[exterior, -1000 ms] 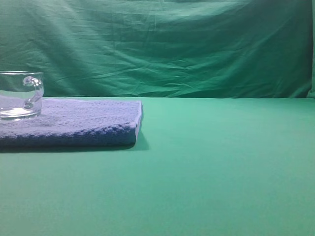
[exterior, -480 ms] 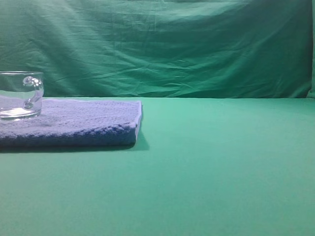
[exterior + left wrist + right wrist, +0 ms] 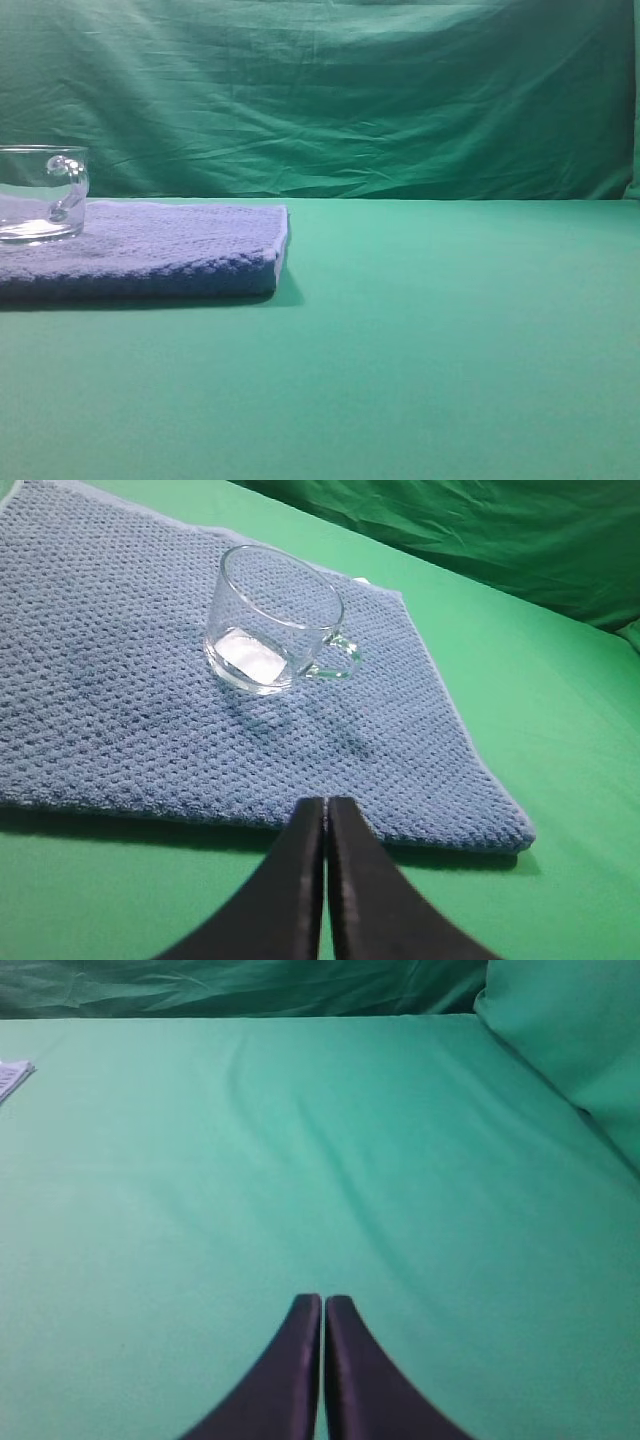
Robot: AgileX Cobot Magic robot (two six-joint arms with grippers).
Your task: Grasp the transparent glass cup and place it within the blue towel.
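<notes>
High view: I see the cup (image 3: 40,193) standing upright on the towel (image 3: 160,250) at the left edge of the frame, its handle turned right. Left wrist view: my left gripper (image 3: 325,805), at bottom centre, has its fingers pressed together and holds nothing; the cup sits apart, upper centre. Right wrist view: my right gripper (image 3: 322,1302) is likewise closed and empty over the green cloth (image 3: 320,1140).

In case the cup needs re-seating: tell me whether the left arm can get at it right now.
Probably yes. The transparent glass cup stands upright on the blue towel, nothing between it and the shut left gripper, which must open first.
</notes>
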